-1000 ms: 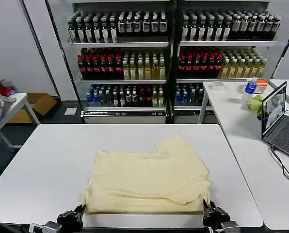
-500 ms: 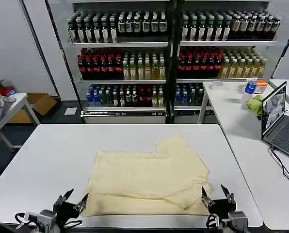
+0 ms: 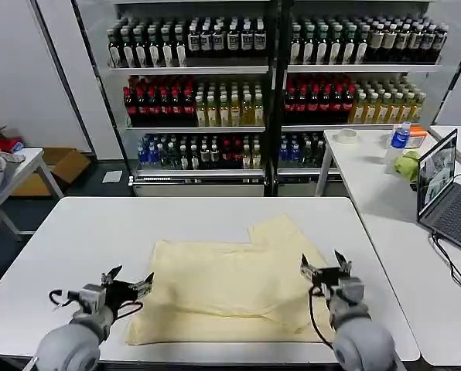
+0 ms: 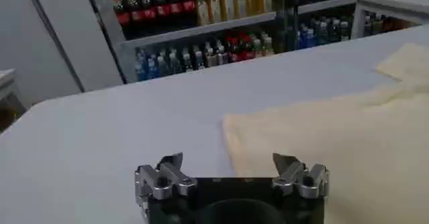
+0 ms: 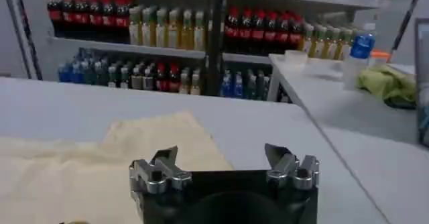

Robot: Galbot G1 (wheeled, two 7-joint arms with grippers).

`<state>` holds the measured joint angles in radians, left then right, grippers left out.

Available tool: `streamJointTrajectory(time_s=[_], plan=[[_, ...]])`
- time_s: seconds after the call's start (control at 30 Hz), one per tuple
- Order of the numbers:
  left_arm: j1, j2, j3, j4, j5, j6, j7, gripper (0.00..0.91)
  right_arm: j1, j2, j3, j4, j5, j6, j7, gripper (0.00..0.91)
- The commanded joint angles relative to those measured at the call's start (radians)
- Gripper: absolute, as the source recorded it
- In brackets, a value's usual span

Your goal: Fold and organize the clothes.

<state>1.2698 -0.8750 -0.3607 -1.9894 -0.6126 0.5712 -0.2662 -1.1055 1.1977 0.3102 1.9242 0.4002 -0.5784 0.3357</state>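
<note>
Both pincers have lifted off the near hem since a second ago — left pincer [image 3: 128, 281] and right pincer [image 3: 326, 268] hover spread, holding nothing. T-shirt [image 3: 238, 290] lies mid-worktop [image 3: 76, 239], folded once — more folds likely remain.

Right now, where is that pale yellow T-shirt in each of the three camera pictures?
Head view: the T-shirt lies flat at the middle of the white table, between the two open pincers.
Left wrist view: it spreads across the right half, beyond the left pincer.
Right wrist view: it fills the lower left, beyond the right pincer.
Shared landmark: the drink shelves behind the table.
</note>
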Motion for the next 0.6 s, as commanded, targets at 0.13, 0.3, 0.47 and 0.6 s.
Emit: streamJointTrajectory(time_s=[0.13,0.3,0.47,0.6], plan=[[-0.393,-0.032,0.243,0.284,-0.048,0.006,-0.007,0.907,0.356,0.028,-0.099,-0.37,0.081,-0.002,0.025,0.907],[-0.45,-0.053,0.278,0.34,-0.047,0.006,-0.005,0.907,0.406,0.057,-0.114,-0.478,0.082,-0.001,0.029,0.907],[-0.479,-0.07,0.303,0.389,-0.046,0.006,-0.004,0.907,0.459,0.09,-0.12,-0.579,0.085,-0.001,0.031,0.907],[-0.496,-0.086,0.312,0.433,-0.047,0.006,-0.004,0.907,0.491,0.118,-0.119,-0.631,0.084,0.0,0.027,0.907]])
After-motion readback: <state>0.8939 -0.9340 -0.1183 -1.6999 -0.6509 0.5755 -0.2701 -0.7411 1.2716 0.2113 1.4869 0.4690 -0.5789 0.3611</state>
